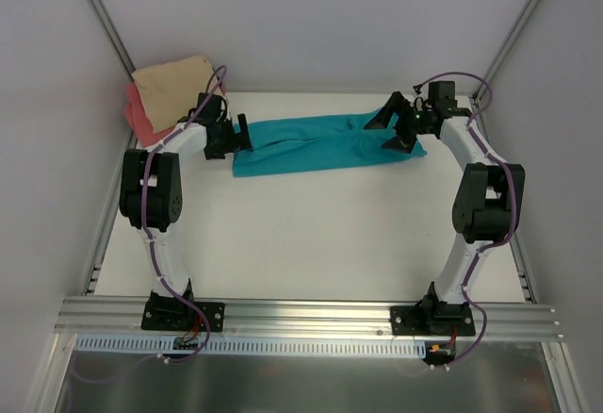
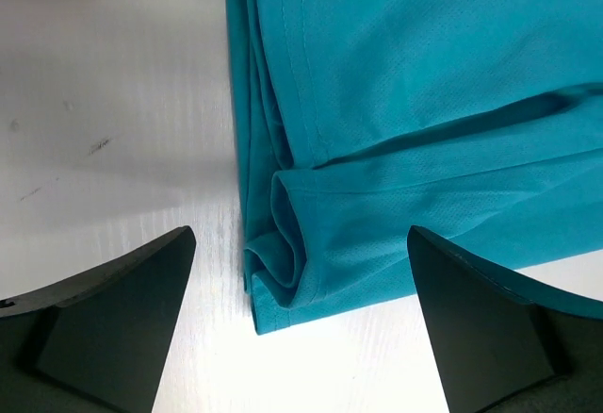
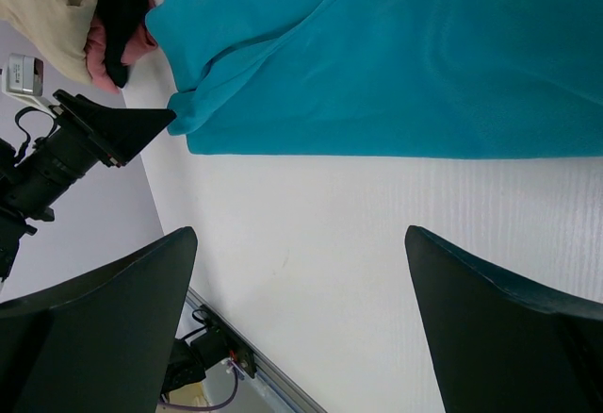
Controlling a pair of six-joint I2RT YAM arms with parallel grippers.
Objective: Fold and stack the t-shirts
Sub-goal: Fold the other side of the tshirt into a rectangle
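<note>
The left gripper [image 1: 236, 137] has its jaws spread wide and holds nothing. In the left wrist view [image 2: 300, 239] the folded left end of the teal t-shirt [image 2: 424, 74] lies between and beyond its two dark fingers [image 2: 113, 323], with several layers of cloth curling at the hem. Whether the fingertips touch the cloth cannot be told. The right gripper [image 1: 389, 129] is also spread and empty, above the right end of the shirt. In its own wrist view [image 3: 300, 234] bare white table [image 3: 311, 272] shows between its fingers, and the shirt's long edge [image 3: 424, 55] lies just beyond them. The teal t-shirt [image 1: 320, 144] lies as a long, narrow folded band across the far part of the table [image 1: 311, 243], running from one gripper to the other. In the far-left corner, just beside the left arm, the tan t-shirt [image 1: 170, 88] sits on top of the coral-pink t-shirt [image 1: 141, 119], both folded and apart from the teal one.
</note>
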